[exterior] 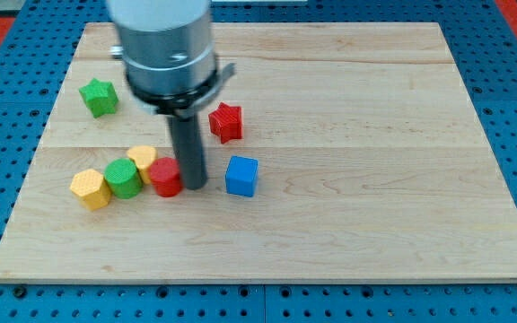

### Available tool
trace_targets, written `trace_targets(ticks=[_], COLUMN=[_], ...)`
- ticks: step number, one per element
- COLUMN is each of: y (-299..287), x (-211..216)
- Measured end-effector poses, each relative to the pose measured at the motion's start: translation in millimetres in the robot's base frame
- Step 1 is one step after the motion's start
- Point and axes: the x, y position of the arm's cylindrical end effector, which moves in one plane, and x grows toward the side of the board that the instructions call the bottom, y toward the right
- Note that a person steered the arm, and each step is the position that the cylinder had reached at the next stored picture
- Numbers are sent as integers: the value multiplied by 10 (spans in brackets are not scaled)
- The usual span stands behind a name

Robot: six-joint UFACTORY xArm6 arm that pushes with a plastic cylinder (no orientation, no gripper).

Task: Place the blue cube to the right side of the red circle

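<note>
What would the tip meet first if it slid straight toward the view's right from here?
Probably the blue cube. My tip sits just right of the red circle, and the cube lies next along that line, with bare board between. Depth is hard to judge, so it might only graze.

board: pale matt wood, visible grain | blue cube: matt plastic | rod: dark, matt

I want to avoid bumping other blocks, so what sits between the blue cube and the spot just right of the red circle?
Only my tip, standing between the red circle and the blue cube; no block is between them.
</note>
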Motion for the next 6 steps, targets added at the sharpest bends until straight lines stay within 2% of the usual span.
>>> trace_targets(ticks=[1, 2, 3, 4, 5, 6], y=[-210, 637, 1368, 1537, 1463, 406], x=[0, 161, 599, 141, -43, 289])
